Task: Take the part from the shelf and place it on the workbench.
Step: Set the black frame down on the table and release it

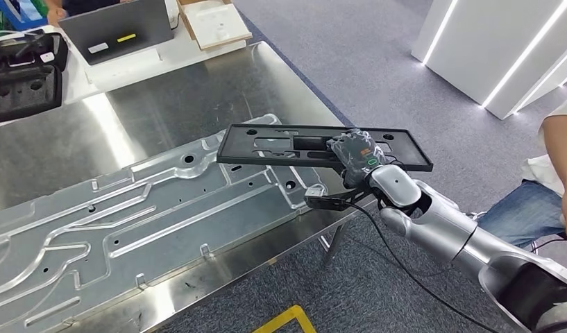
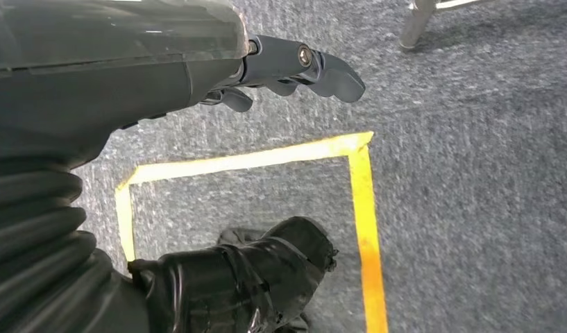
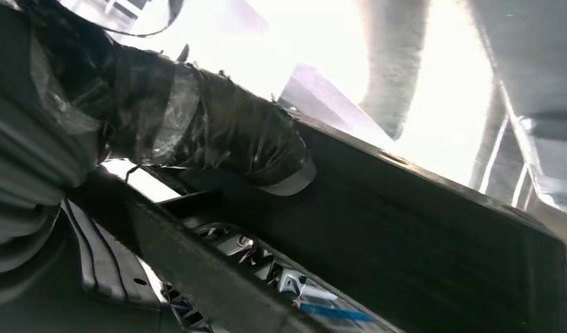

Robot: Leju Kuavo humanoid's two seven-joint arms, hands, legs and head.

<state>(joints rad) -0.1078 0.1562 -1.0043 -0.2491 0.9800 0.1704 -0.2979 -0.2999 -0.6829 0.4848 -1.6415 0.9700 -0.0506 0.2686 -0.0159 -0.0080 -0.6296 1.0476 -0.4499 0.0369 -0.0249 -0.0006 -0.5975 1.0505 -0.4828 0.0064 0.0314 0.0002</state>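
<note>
The right robot hand [image 1: 354, 157] grasps the flat black rectangular plastic part [image 1: 280, 146], holding it above the steel table's [image 1: 266, 83] near edge. The left robot hand [image 2: 294, 66] hangs released. Carrying seems unfinished; after it, lowering and letting go.

Grey carpet floor [image 1: 377, 48] with yellow tape [image 2: 364, 208] — white lit panels [image 1: 502, 48] beyond.

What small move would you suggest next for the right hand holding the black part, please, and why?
Probably carry it a little further in over the workbench and lower it. The right hand holds the flat black part level above the bench's near edge, partly past the corner over the carpet, so releasing it here looks risky.
</note>
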